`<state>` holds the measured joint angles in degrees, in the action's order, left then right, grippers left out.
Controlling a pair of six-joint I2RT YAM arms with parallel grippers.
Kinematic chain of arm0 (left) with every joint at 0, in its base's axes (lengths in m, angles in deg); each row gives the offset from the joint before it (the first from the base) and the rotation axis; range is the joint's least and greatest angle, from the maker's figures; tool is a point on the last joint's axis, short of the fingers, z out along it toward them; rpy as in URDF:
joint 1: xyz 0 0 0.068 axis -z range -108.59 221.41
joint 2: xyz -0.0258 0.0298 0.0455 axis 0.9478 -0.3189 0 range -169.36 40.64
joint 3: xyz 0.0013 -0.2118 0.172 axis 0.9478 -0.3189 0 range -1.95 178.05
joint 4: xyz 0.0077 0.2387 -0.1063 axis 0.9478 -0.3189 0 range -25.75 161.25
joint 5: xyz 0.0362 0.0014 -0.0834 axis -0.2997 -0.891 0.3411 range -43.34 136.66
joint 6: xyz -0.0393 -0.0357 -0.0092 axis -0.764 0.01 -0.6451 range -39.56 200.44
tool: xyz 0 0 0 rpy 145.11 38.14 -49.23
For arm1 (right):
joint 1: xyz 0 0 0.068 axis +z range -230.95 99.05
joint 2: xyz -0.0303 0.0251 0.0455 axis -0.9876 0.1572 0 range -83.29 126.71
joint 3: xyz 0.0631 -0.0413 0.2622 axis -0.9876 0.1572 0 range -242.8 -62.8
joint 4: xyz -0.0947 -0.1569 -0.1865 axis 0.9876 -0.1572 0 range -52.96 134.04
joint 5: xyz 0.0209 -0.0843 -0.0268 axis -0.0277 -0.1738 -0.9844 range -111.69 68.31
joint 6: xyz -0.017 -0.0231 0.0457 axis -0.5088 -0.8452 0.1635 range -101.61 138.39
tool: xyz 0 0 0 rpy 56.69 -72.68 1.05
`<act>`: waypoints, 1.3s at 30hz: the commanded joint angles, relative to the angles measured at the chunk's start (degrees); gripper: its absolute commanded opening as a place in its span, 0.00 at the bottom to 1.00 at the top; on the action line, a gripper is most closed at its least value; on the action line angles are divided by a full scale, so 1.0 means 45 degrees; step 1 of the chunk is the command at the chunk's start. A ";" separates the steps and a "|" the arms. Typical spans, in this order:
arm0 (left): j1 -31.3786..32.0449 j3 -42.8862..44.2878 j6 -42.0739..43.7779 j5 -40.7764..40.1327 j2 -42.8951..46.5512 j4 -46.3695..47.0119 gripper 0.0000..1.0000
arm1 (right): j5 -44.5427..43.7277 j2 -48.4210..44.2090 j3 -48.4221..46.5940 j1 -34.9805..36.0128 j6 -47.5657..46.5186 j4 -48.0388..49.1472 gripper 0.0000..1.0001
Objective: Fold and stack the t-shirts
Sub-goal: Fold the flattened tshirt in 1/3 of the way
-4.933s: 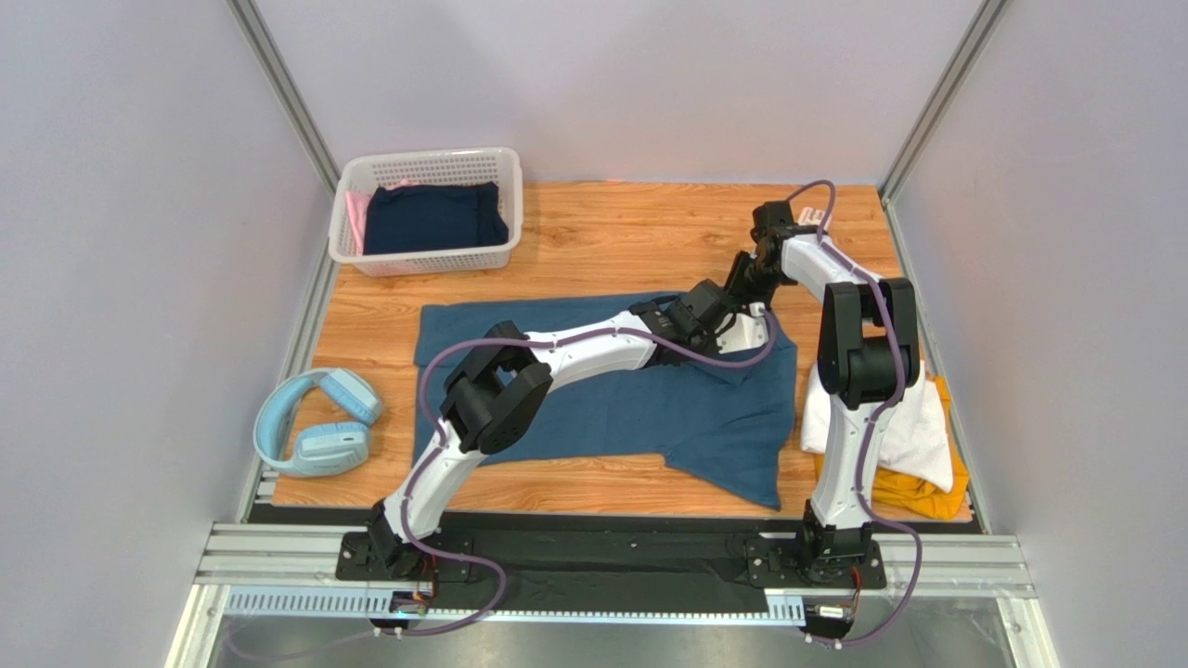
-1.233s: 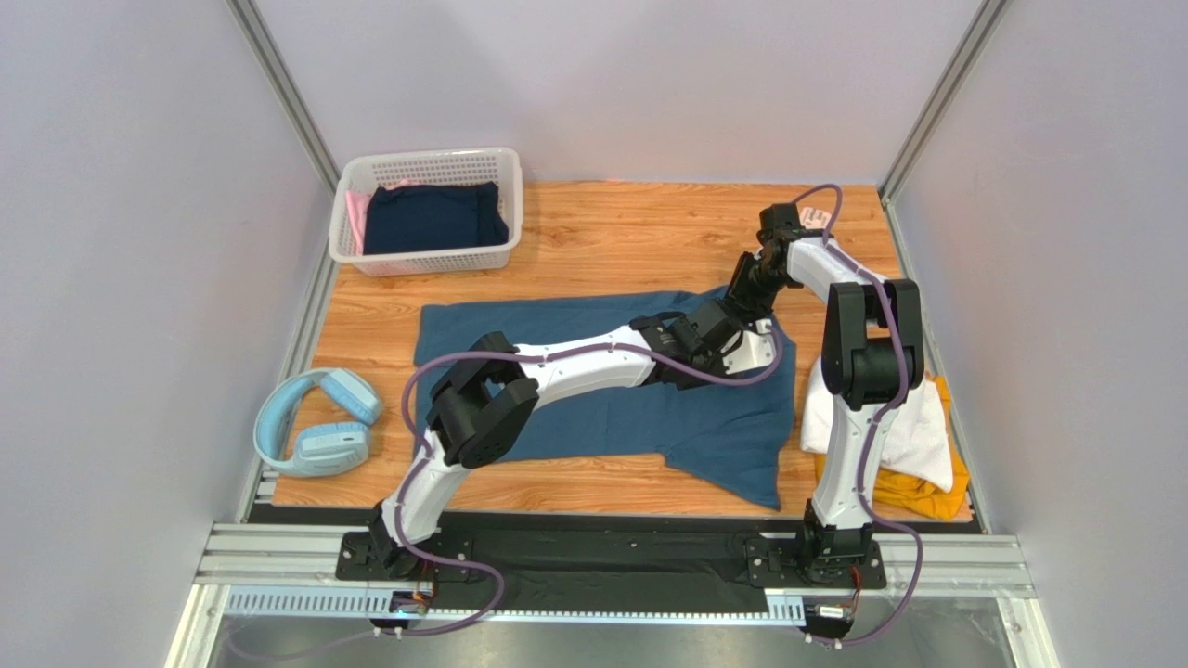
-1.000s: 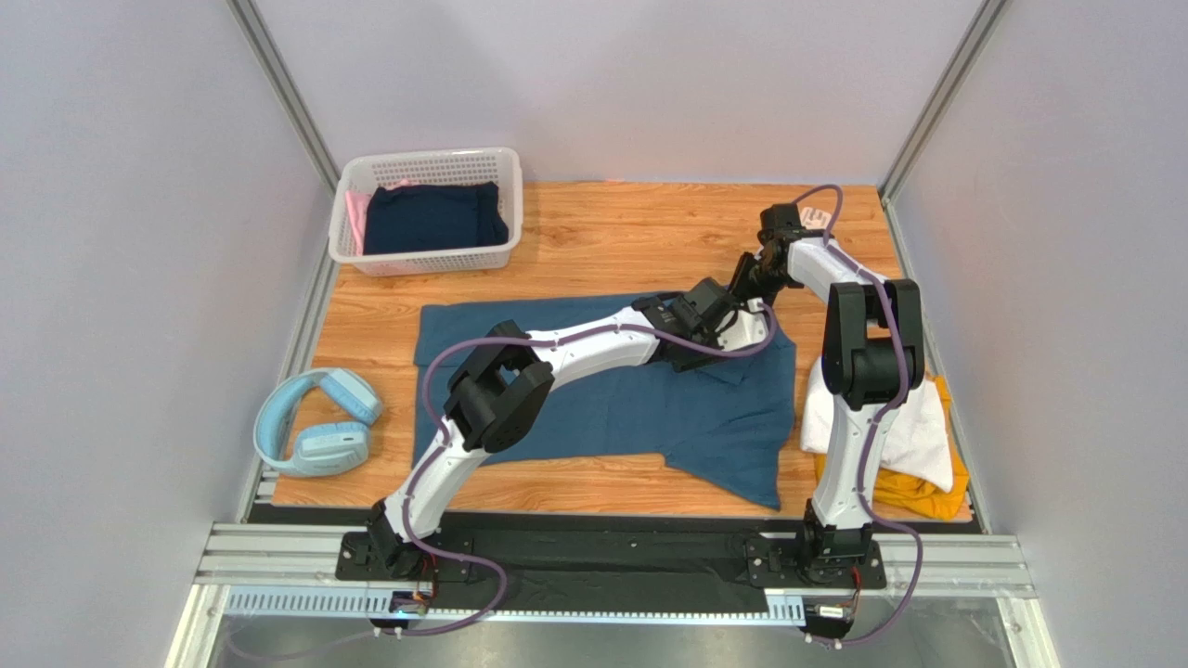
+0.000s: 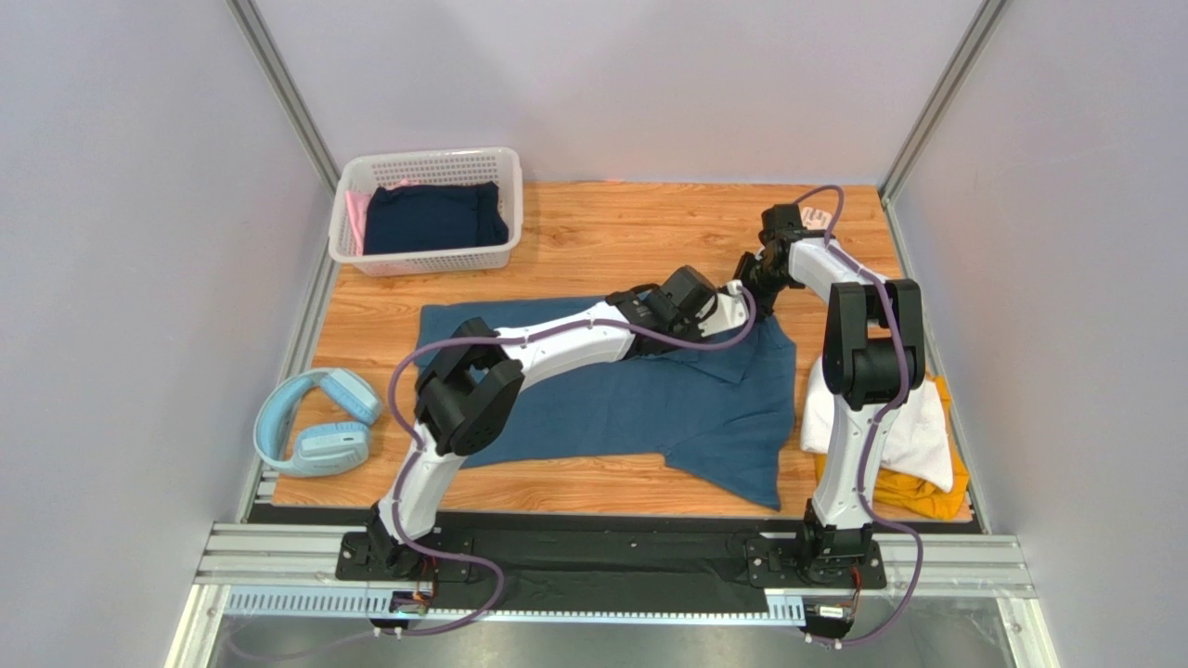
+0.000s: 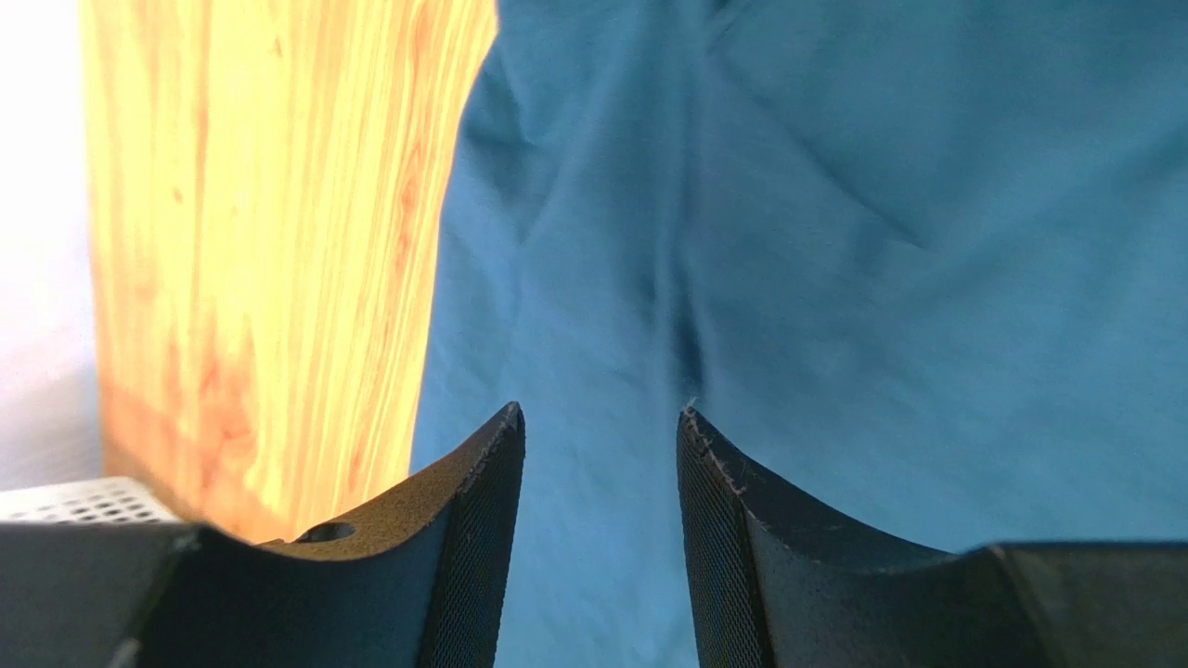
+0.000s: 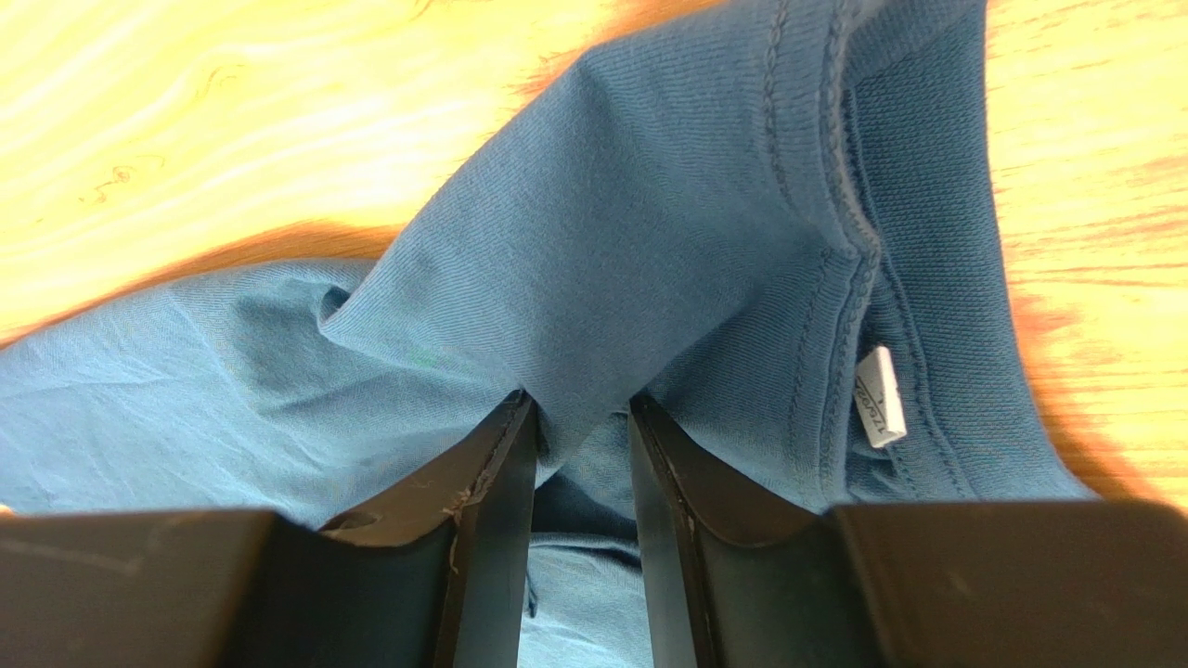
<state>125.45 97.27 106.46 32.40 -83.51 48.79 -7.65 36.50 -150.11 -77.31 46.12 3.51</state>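
pinching a raised ridge of cloth just beside the neckline, the right gripper has its jaws nearly together with teal fabric squeezed between them. the collar and its small white label sit right beside the grip. taking hold near the collar likely gives it a firm seam to draw the far edge by.

the left gripper is parted a moderate way with nothing between its fingers, poised over the same garment close to where its edge meets bare wood. whether the tips touch the cloth is hard to tell from this angle. it looks placed to take a second hold or pin the fabric.

the teal t-shirt lies spread across the middle of the table, not yet folded. a folded white t-shirt rests on a mustard t-shirt at the right edge, probably where the stack is meant to grow. a basket stands at the far left, with pale-blue headphones nearer.
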 commanded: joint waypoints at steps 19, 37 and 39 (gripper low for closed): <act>0.0902 0.2188 -0.1778 0.1665 -0.0943 -0.1922 0.51 | -0.0386 0.0471 0.0476 0.0031 0.0030 0.0277 0.36; 0.1487 0.1564 -0.2012 0.1487 -0.0396 -0.1823 0.50 | -0.0347 0.0393 0.0495 0.0012 0.0069 0.0277 0.36; 0.1487 0.1818 -0.2168 0.1819 -0.0533 -0.2059 0.50 | -0.0347 0.0412 0.0515 0.0031 0.0069 0.0277 0.36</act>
<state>131.76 103.35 98.57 38.96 -88.10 40.59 -7.54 36.50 -150.05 -77.40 46.22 3.58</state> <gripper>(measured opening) 0.505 0.356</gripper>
